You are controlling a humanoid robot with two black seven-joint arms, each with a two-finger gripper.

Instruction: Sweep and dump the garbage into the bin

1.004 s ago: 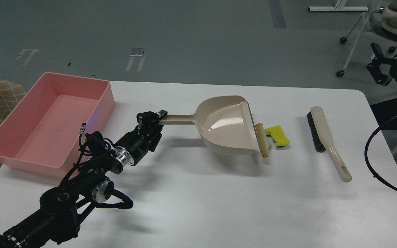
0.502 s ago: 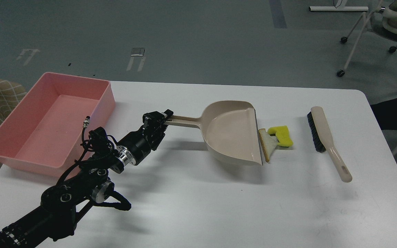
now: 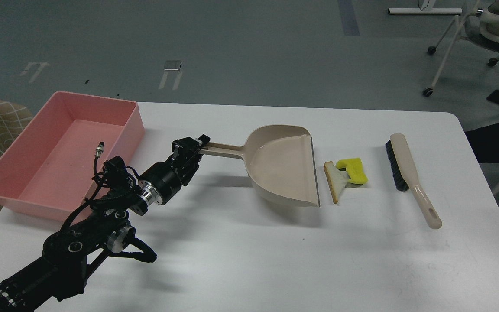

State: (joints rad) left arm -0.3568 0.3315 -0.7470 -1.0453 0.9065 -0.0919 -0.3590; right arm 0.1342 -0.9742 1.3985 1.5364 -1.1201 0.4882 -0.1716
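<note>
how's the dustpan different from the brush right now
The dustpan is held by its handle in the left gripper; the brush lies free on the table, no gripper on it. The dustpan is a wide open scoop; the brush is slim, with black bristles. The dustpan sits left of the garbage, the brush right. Both are beige plastic.

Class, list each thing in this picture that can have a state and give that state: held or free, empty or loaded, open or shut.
Left gripper: shut on the dustpan handle.
Dustpan: held, empty, mouth facing the scraps.
Bin: empty, upright on the table.
Brush: free, lying on the table.
Toast scrap: on the table, clear of the dustpan's lip.
Yellow scrap: on the table, against the toast scrap.
Right gripper: open and empty, at the right edge of the view.
</note>
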